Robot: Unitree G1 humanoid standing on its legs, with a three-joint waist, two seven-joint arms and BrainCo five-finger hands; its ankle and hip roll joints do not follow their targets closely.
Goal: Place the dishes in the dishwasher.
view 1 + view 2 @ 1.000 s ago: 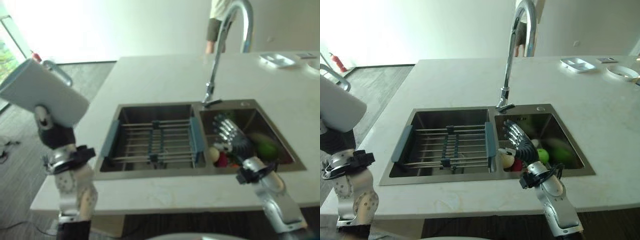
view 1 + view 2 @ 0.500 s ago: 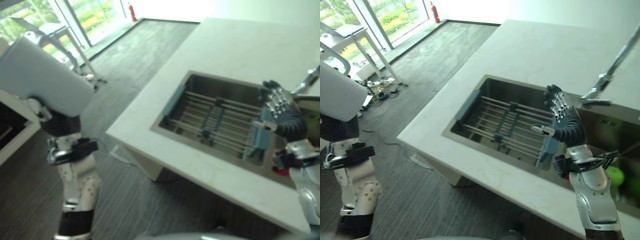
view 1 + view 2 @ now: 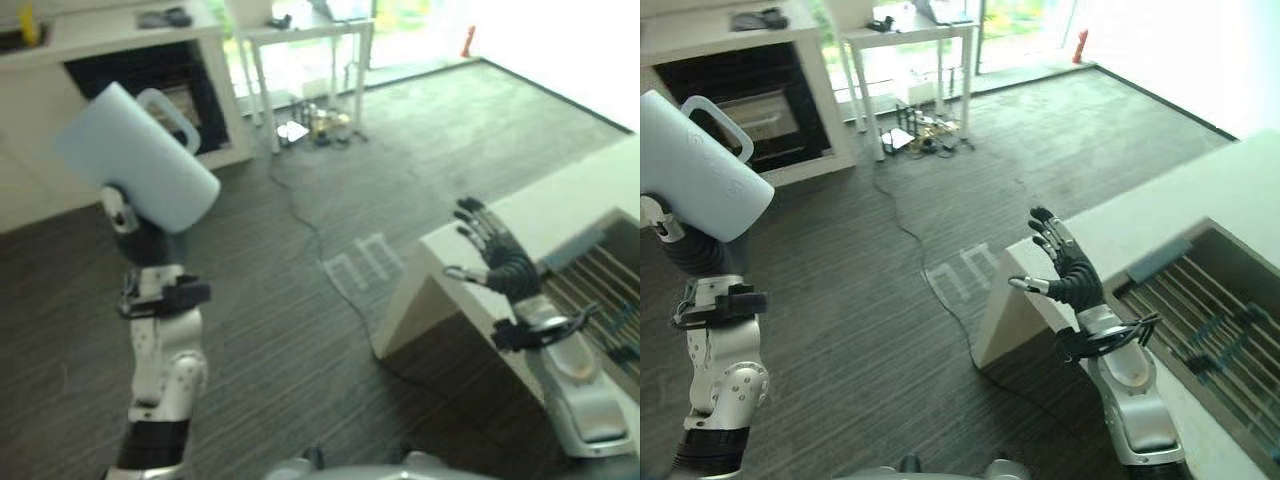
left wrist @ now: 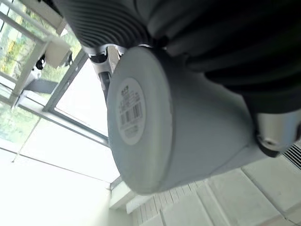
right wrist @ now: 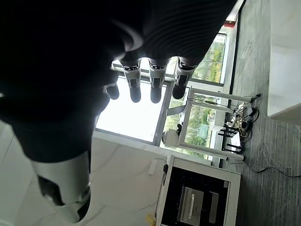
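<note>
A large pale mug (image 3: 135,155) with a loop handle is held high at the left, tilted, its base toward the left wrist camera (image 4: 164,122). My left hand (image 3: 122,212) is curled around the mug from below, with most of its fingers hidden behind it. My right hand (image 3: 1070,275) is raised open with spread fingers in front of the corner of the white island counter (image 3: 1140,225), holding nothing. Its straight fingers (image 5: 150,80) show in the right wrist view. A dark appliance opening (image 3: 750,105) sits under a white counter at the far left.
The sink with its rack (image 3: 1220,310) lies at the right edge. A white table (image 3: 910,40) stands by the windows with clutter (image 3: 920,130) beneath it. A red fire extinguisher (image 3: 1077,45) stands beyond. Dark plank floor stretches between the island and the far counter.
The camera has swung far to the left, so the sink has slid to the right edge and the far counter has come into view. The mug stays held up; the right hand stays open.
</note>
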